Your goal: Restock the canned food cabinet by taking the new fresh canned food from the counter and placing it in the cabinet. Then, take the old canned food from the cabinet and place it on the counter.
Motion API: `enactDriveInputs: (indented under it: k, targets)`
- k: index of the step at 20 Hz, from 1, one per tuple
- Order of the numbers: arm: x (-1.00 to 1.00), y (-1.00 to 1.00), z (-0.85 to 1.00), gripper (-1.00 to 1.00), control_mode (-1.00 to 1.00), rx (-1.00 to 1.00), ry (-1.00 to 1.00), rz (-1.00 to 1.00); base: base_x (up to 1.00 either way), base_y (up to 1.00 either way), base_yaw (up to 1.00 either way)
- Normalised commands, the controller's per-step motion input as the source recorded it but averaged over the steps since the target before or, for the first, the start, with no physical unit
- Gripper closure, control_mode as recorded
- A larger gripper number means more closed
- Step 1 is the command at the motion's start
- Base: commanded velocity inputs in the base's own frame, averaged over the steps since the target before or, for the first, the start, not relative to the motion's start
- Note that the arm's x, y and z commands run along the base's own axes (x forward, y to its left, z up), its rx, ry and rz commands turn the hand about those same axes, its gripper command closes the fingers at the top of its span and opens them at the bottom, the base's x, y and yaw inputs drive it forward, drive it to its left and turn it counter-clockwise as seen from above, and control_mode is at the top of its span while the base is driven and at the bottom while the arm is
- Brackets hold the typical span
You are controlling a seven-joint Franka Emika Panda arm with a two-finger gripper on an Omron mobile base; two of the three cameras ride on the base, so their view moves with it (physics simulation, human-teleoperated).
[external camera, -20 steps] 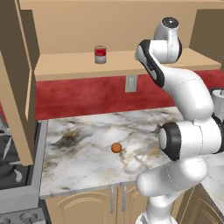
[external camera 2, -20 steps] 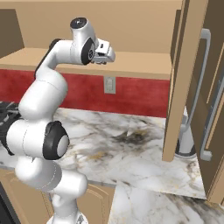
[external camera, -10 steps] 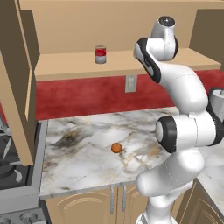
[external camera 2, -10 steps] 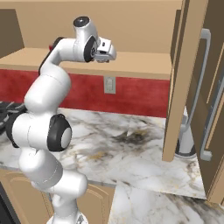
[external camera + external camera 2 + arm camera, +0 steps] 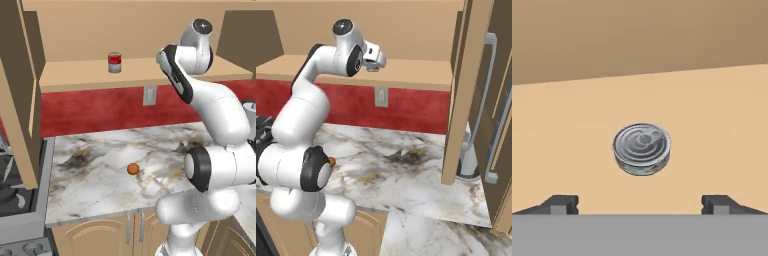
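- Gripper (image 5: 640, 202) over the cabinet shelf; in the hand view both finger tips (image 5: 562, 204) stand wide apart at the bottom edge, nothing between them. Jaws released, empty.
- New fresh canned food (image 5: 642, 149), a flat round grey-silver tin with ringed top, lies flat on the tan shelf of the cabinet (image 5: 722, 125), ahead of the finger tips and clear of them, roughly centred between the two.
- Right base view: gripper (image 5: 375, 61) reaches in over the shelf edge at the end of the raised arm; tin itself too hidden by the hand to make out there.
- Old canned food (image 5: 115, 62), red upper band and white lower label, stands upright on the same shelf, well apart from the arm and to its left as seen in the left base view. Untouched.
- Cabinet (image 5: 75, 75) doors open; one tall door (image 5: 22, 95) hangs at the left of the left base view.
- Counter (image 5: 90, 180), veined marble under the red wall (image 5: 85, 112), carries a small orange ball (image 5: 132, 169) near its middle.
- Wall socket (image 5: 149, 95) on the red wall just below the shelf.
- Stove (image 5: 15, 200) at the counter's left end.
- Right base view: a pale upright object (image 5: 468, 160) stands on the counter behind the right-hand door; cannot tell what it is.
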Motion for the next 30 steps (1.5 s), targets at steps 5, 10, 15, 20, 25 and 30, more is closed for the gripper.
enactDriveInputs:
  k: [5,10,15,20,25,30]
  targets:
    - [-1.00,0.39,0.08,-1.00,-1.00,0.10,-0.34,0.00,0.00,0.00,0.00]
    - [-0.59,0.81,0.43,-1.00,-1.00,0.06,-0.20,0.00,0.00,0.00,0.00]
    - [-0.22,0.98,0.62,-1.00,-1.00,0.00,-0.03,0.00,0.00,0.00,0.00]
    - [0.00,0.97,0.59,-1.00,-1.00,-0.09,0.01,0.01,0.00,0.00,0.00]
    - [0.09,0.43,0.09,-1.00,-1.00,-0.17,0.08,0.04,0.00,0.00,0.00]
    - [0.05,0.00,-0.48,-1.00,-1.00,-0.06,0.07,0.08,0.00,0.00,0.00]
